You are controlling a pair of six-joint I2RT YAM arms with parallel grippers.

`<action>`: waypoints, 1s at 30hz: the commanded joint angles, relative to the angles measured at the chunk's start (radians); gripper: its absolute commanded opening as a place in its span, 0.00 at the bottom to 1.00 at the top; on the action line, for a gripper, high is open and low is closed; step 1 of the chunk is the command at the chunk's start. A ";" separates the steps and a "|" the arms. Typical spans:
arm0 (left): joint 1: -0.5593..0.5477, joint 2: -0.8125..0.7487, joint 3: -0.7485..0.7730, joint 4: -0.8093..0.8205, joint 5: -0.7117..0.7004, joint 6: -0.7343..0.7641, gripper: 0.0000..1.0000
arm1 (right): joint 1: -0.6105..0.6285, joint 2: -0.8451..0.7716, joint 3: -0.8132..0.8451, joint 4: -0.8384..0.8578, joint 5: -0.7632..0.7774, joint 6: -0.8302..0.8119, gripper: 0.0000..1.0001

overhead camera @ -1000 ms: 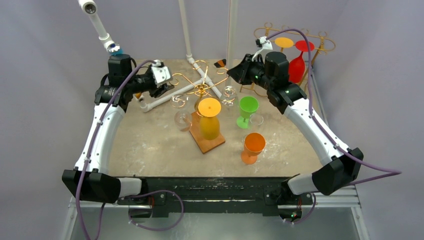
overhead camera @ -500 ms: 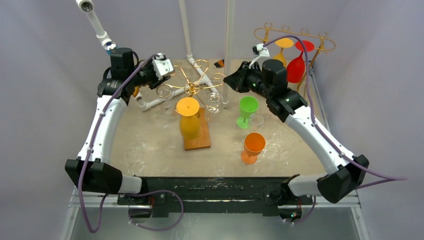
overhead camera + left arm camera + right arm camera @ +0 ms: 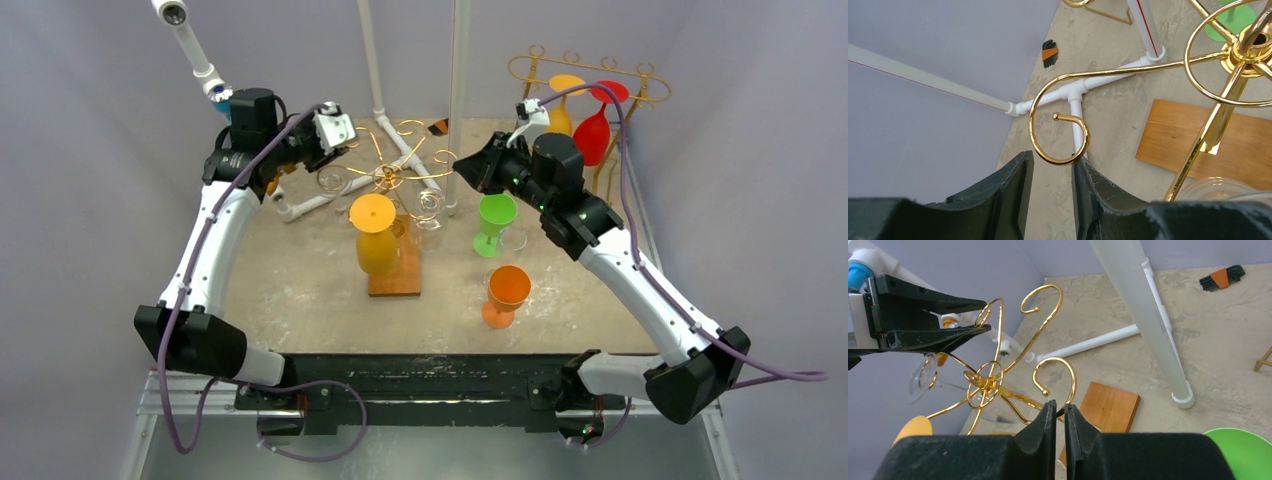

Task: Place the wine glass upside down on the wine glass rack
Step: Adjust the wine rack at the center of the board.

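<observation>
The gold wine glass rack (image 3: 388, 178) stands on its wooden base (image 3: 395, 272) mid-table. A yellow glass (image 3: 375, 240) and two clear glasses (image 3: 430, 205) hang on it upside down. A green glass (image 3: 495, 220) and an orange glass (image 3: 507, 292) stand upright on the table to its right. My left gripper (image 3: 342, 148) is open around a curled hook (image 3: 1058, 135), its tips (image 3: 1053, 162) just under the curl. My right gripper (image 3: 465, 165) is shut on another rack arm (image 3: 1058, 375), the wire pinched between its tips (image 3: 1057, 407).
A second gold rack (image 3: 590, 72) at the back right holds a yellow and a red glass (image 3: 592, 135). White PVC pipes (image 3: 320, 203) and an upright pole (image 3: 458, 100) stand behind the rack. A small clear glass (image 3: 513, 240) sits by the green one. Hex keys (image 3: 1220, 277) lie at the back.
The rack, tilted and further right a second ago, has moved left and now stands upright. Both grippers moved with it.
</observation>
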 commanded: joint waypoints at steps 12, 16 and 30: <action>-0.063 -0.007 0.054 0.053 -0.048 0.087 0.64 | 0.063 -0.007 -0.040 -0.020 -0.102 0.029 0.00; -0.063 -0.014 0.072 0.051 -0.113 0.103 0.85 | 0.063 -0.002 -0.029 -0.024 -0.099 0.026 0.00; -0.062 -0.032 0.128 0.123 -0.356 0.065 1.00 | 0.063 -0.014 -0.004 -0.058 -0.059 0.021 0.26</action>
